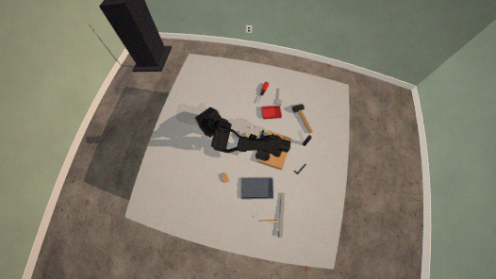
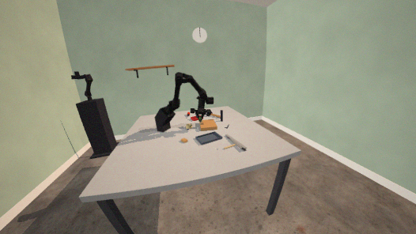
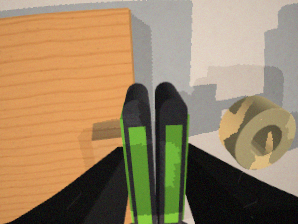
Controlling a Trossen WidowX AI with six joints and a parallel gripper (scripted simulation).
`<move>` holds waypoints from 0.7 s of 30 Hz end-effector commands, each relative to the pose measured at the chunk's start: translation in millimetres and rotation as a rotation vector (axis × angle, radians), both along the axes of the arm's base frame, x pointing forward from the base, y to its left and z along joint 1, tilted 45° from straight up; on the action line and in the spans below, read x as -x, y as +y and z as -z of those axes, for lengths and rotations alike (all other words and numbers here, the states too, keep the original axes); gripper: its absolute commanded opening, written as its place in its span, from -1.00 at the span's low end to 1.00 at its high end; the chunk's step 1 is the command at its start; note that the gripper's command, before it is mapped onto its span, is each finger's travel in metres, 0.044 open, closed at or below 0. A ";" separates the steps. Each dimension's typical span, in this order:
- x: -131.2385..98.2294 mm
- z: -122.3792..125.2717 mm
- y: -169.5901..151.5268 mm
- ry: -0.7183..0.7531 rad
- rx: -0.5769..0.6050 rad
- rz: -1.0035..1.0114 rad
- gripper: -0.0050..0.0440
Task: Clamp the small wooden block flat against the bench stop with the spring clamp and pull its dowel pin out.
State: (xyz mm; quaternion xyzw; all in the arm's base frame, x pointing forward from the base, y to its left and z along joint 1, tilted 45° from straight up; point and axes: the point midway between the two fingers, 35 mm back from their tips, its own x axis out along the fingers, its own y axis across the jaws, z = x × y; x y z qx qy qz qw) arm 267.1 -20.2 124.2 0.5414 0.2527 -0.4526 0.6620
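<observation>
A: Where do we have the gripper (image 3: 154,90)?

B: In the wrist view it sits at the middle of the frame, over the right edge of the board (image 3: 60,96), which fills the left half. In the top view the arm (image 1: 226,139) reaches from the middle of the table (image 1: 189,198) rightward onto that board.

A: And the jaws?

B: Nearly together, with only a dark slit between the green pads (image 3: 139,163). They hold nothing.

A: Can we see the block (image 3: 105,131)?

B: No. Only a shadow shows just left of the left-hand finger, lying on the board near its right edge. We cannot tell whether the block's pin is in place or how flat it lies.

A: Anything beside it?

B: A pale roll (image 3: 256,132) lies on the grey table at the right of the wrist frame, apart from the board and the fingers.

A: What else do we see from above?

B: A red tray (image 1: 272,112) above the board, a hammer (image 1: 304,120) to its upper right, and a grey tray (image 1: 256,188) below it. None touches the arm.
</observation>
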 end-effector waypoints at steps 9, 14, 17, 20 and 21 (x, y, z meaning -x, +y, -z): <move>1.2 -8.3 -8.6 -0.017 0.000 -0.001 -0.80; 1.8 -11.6 -12.9 -0.024 0.003 -0.001 -0.80; 2.3 -13.6 -15.5 -0.028 0.004 -0.001 -0.80; 2.4 -14.2 -16.4 -0.029 0.005 -0.001 -0.80; 2.6 -14.9 -17.3 -0.030 0.006 -0.001 -0.80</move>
